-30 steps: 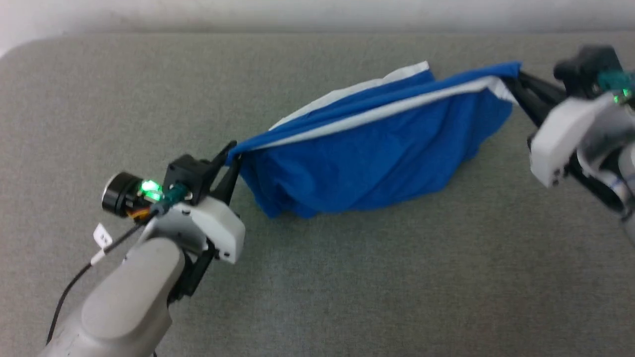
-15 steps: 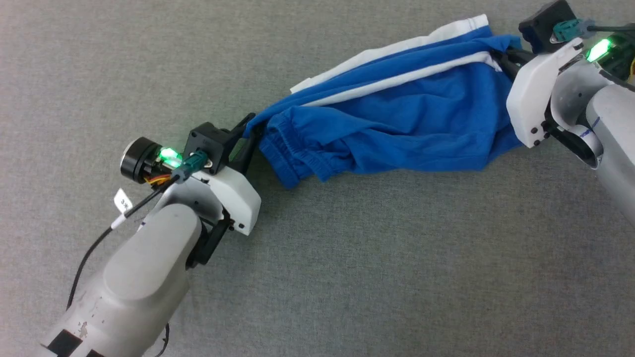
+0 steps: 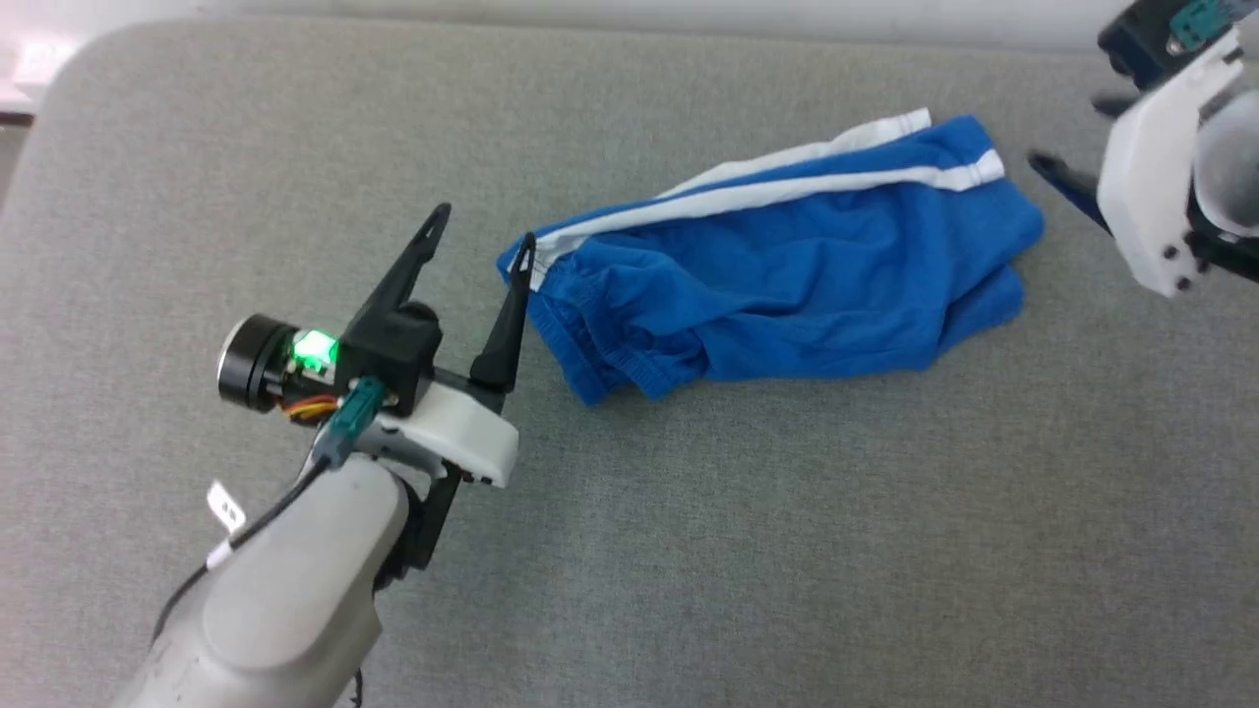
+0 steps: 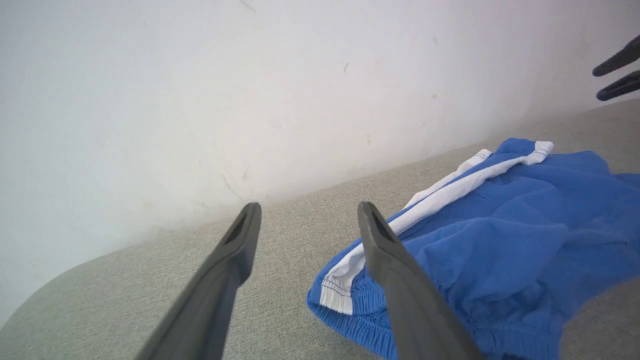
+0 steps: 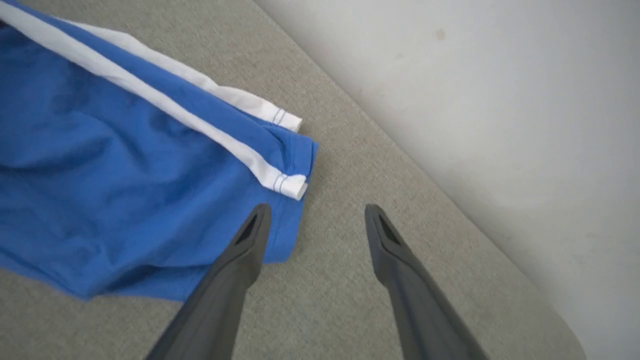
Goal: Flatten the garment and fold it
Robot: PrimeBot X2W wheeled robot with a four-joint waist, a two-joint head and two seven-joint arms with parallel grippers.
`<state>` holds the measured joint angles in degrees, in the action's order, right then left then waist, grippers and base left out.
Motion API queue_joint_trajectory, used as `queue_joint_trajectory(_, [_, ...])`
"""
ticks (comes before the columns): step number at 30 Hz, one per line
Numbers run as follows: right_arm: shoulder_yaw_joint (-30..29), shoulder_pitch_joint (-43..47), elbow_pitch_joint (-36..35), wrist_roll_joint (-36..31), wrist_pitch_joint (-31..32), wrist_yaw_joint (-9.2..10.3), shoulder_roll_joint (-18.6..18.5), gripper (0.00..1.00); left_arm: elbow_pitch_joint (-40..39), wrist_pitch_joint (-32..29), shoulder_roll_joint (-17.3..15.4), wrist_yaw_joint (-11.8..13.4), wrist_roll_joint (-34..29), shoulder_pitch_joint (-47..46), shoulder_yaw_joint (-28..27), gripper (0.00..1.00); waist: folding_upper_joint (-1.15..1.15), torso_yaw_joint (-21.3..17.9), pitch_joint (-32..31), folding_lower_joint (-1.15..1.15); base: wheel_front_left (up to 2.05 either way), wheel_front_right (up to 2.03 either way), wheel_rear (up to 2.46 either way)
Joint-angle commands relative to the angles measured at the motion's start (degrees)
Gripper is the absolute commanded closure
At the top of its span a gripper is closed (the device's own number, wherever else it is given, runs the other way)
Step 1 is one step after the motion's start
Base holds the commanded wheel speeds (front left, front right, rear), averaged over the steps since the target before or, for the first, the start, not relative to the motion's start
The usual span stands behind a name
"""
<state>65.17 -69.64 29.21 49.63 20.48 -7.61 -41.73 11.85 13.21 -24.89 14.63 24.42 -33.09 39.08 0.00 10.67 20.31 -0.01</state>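
Observation:
The garment (image 3: 787, 285), bright blue shorts with white side stripes, lies crumpled on the grey padded surface (image 3: 748, 551). Its gathered waistband end points toward my left gripper. My left gripper (image 3: 482, 228) stands open just left of that waistband corner, and one finger nearly touches the cloth. In the left wrist view the left gripper (image 4: 308, 207) holds nothing, with the garment (image 4: 500, 225) beside its right finger. My right gripper (image 3: 1072, 133) is open and raised off the striped hem end. In the right wrist view the right gripper (image 5: 317, 209) is empty above the edge of the garment (image 5: 125, 175).
A pale wall (image 4: 250, 90) runs along the far edge of the grey surface (image 5: 400, 150). The surface's rounded corner (image 3: 59, 69) is at the far left. My right gripper's two fingers (image 4: 617, 75) show in the left wrist view's upper right.
Both grippers have opened and let go of the garment, which has dropped from its stretched, lifted hold onto the surface. The right gripper has pulled away. The head camera has also shifted.

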Motion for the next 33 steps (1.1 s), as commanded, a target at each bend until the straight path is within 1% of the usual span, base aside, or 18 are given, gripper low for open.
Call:
queue_joint_trajectory(1, [2.23,-1.01,-1.88,3.03,5.43,0.12,-1.38,0.0,-1.83,0.75,0.22,1.75,-0.35,1.84,-0.97,0.0,0.0,0.88,-1.28,0.01,0.0,0.0,0.0])
queue_joint_trajectory(2, [3.47,-1.11,-2.75,4.01,8.23,0.12,-2.06,0.0,-2.63,0.93,0.36,2.44,-0.32,2.42,-1.4,0.0,0.0,1.19,-1.17,0.01,0.0,0.0,0.0])
queue_joint_trajectory(4, [4.27,-0.83,-3.53,6.91,11.92,0.12,-2.73,0.0,-3.91,1.22,0.73,3.37,-0.37,3.24,-2.02,0.0,0.0,1.95,-0.71,0.01,0.0,0.0,0.0])
queue_joint_trajectory(7, [4.73,0.22,-2.27,9.68,14.56,0.12,-2.23,0.0,-4.76,1.46,1.35,3.46,-0.2,3.92,-2.37,0.0,0.0,3.09,0.38,0.01,0.0,0.0,0.0])
queue_joint_trajectory(13, [5.87,4.87,3.04,11.73,15.2,0.12,-0.02,0.0,-4.45,1.68,2.49,2.77,-0.68,3.22,-2.76,0.0,0.0,5.45,2.2,0.01,0.0,0.0,0.0])
queue_joint_trajectory(16, [6.54,7.78,4.45,12.14,14.63,0.12,1.3,0.0,-3.79,1.72,2.61,2.23,-0.87,2.84,-3.0,0.0,0.0,5.74,2.25,0.01,0.0,0.0,0.0])
queue_joint_trajectory(19, [6.85,9.11,4.96,12.15,12.57,0.12,2.25,0.0,-3.21,1.74,1.99,1.32,-1.15,2.08,-2.99,0.0,0.0,5.37,1.6,0.01,0.0,0.0,0.0])
queue_joint_trajectory(20, [6.87,9.05,5.16,11.8,11.12,0.12,2.42,0.81,-3.03,1.63,1.62,0.96,-1.27,1.65,-2.92,0.0,0.0,5.14,1.23,0.01,0.0,0.0,0.0])
queue_joint_trajectory(21, [6.9,8.98,5.43,11.57,9.8,0.12,2.54,1.0,-2.9,1.37,1.11,0.54,-1.51,0.98,-2.83,0.0,0.0,4.92,0.75,0.01,0.0,0.0,0.0])
queue_joint_trajectory(24, [6.88,8.71,5.84,11.61,7.62,0.12,2.68,1.0,-2.96,0.09,-0.14,-0.5,-2.07,-0.88,-2.59,0.0,0.0,4.43,-0.37,0.01,0.0,0.0,0.0])
queue_joint_trajectory(27, [6.86,8.0,6.02,11.7,4.52,0.12,2.73,1.0,-3.81,-3.74,-2.02,-2.82,-2.41,-4.34,-1.94,0.0,0.0,3.65,-2.11,0.01,0.0,0.0,0.0])
queue_joint_trajectory(29, [6.9,7.61,5.79,12.02,2.95,0.12,2.68,1.0,-4.43,-7.69,-3.02,-5.29,-1.94,-6.55,-0.93,0.0,0.0,3.07,-2.97,0.01,0.0,0.0,0.0])
queue_joint_trajectory(33, [7.09,7.2,4.9,12.67,0.71,0.12,2.6,1.0,-4.24,-19.15,-4.49,-11.7,-0.13,-10.14,3.02,0.0,0.0,1.48,-3.8,0.01,0.0,0.0,0.0])
